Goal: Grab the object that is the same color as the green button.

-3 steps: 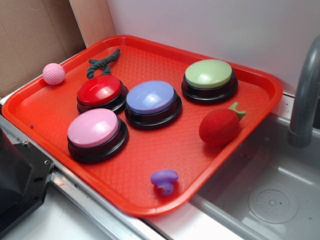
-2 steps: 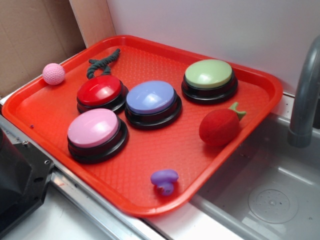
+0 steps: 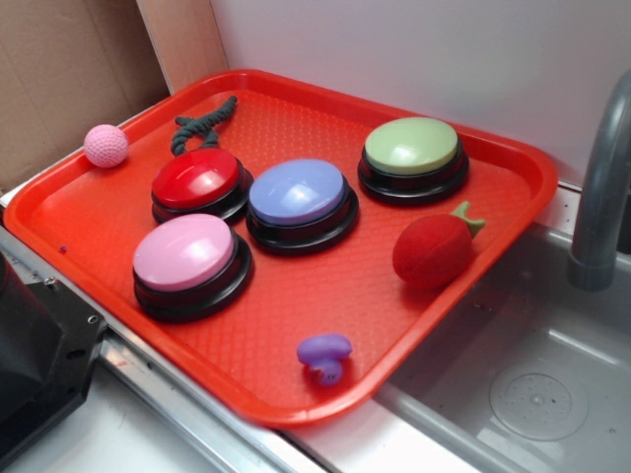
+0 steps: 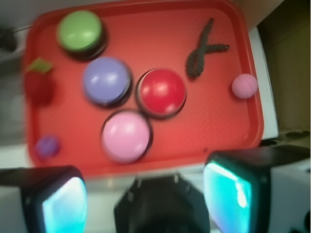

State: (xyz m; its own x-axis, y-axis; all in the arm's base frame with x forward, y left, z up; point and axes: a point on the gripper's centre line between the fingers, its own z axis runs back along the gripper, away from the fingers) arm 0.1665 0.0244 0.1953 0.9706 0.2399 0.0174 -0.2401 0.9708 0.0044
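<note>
The dark green knotted rope piece (image 3: 202, 123) lies on the red tray (image 3: 296, 394) in its far-left corner as the exterior view shows it, just behind the red dome button (image 3: 197, 182) and near the pink ball (image 3: 105, 145), which sits at the tray's left rim. In the wrist view the rope (image 4: 201, 48) appears in the upper right part of the tray: a knotted loop low and left, one long tail running up and slightly right, a shorter tail branching off to the right. Its long axis therefore runs roughly away from the end effector, tilted a little to the right.

The pale green dome button (image 3: 411, 148) that sets the colour stands well apart from the rope, at the opposite far corner, with the blue-lilac button (image 3: 299, 197) between them. The red plush strawberry (image 3: 434, 248), the pink button (image 3: 187, 258) and a small purple toy (image 3: 324, 355) lie nearer the front.

The end effector (image 4: 146, 204) hangs above the tray's near edge with its two fingers spread wide and nothing between them; it touches no object. From it, the rope lies ahead and off to the right, beyond the red button. By my judgement the coming move calls for travel forward and rightward, then a descent over the knotted loop, with the fingers closing across the rope's long axis and staying clear of the red button's dome beside it.
</note>
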